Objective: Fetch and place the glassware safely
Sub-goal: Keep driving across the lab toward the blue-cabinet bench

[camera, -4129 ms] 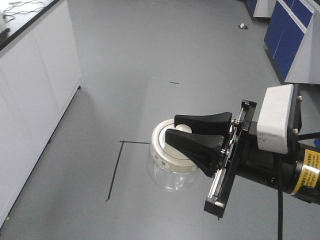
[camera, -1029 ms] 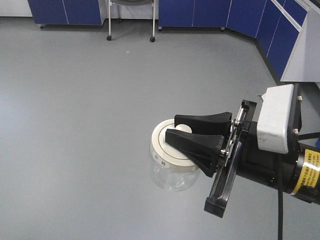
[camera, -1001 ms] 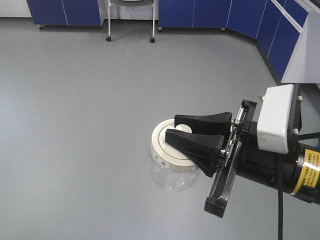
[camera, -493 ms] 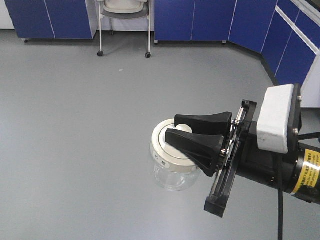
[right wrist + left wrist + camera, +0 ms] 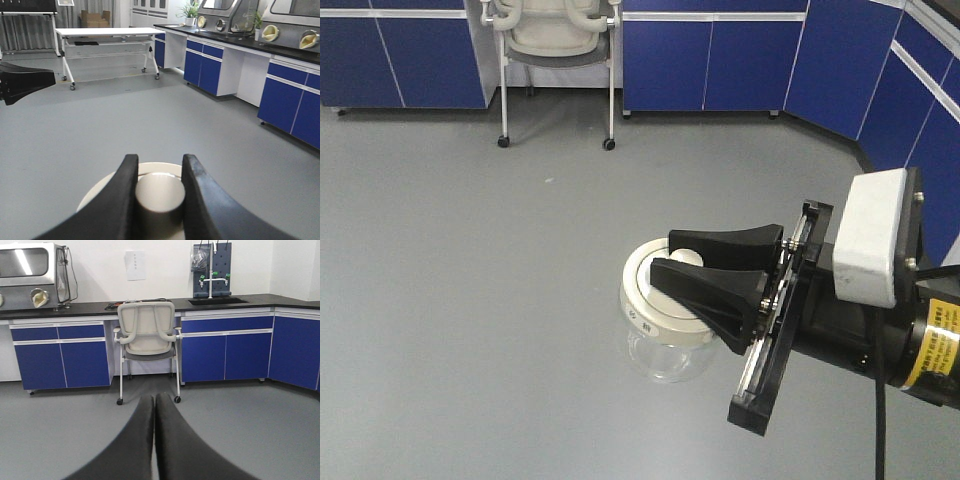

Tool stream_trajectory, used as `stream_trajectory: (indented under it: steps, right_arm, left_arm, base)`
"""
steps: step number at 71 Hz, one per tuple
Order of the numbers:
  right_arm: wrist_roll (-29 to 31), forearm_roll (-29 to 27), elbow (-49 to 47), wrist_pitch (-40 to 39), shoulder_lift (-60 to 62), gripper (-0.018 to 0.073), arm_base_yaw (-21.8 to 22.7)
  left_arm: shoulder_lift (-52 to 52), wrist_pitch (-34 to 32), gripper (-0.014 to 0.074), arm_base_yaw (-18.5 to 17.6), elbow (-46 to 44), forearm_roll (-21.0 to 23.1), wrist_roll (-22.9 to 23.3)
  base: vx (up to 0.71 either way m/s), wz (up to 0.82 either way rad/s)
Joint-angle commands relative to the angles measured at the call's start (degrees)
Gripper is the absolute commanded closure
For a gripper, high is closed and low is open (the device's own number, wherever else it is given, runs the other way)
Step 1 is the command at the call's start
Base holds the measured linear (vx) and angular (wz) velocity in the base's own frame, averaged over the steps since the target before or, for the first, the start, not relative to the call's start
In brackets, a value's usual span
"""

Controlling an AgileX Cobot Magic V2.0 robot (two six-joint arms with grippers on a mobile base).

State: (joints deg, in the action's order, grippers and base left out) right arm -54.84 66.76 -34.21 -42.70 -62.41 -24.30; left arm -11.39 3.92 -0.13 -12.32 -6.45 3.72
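The glass jar [image 5: 665, 350] is seen held off the grey floor [image 5: 470, 280], hanging upright from the right gripper [image 5: 665, 255]. It rests on no surface and is carried by the claw alone. The jar's cream-white lid [image 5: 645, 305] is seated on the clear body, with small marks printed on its rim. In the right wrist view the knob [image 5: 160, 197] in the middle of the lid is pinched between the 2 black fingers [image 5: 122, 200], 1 on each side, both pressed against it. The right claw is thus clamped on the jar by the lid knob.

The left gripper [image 5: 154, 402] is shown in its own wrist view with its 2 fingers pressed together and nothing between them. It is pointed at a wheeled chair [image 5: 148, 335], which is parked against blue cabinets [image 5: 225, 352] under a black counter [image 5: 230, 300]. A white folding table [image 5: 107, 31] is seen far back in the right wrist view.
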Motion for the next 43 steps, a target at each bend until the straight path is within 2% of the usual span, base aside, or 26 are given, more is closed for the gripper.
stream_trajectory:
  steps: [1,43]
  right_arm:
    - [0.4,-3.1,-1.9,-3.2,1.0,0.056,0.0]
    - [0.4,-3.1,-1.9,-3.2,1.0,0.056,0.0]
  left_arm:
    - [-0.7,-3.9,0.0603,-0.1,-1.5,0.6,0.5]
    - [-0.7,-3.9,0.0603,-0.1,-1.5,0.6,0.5]
  base:
    - [0.61,-0.05]
    - [0.6,-0.06]
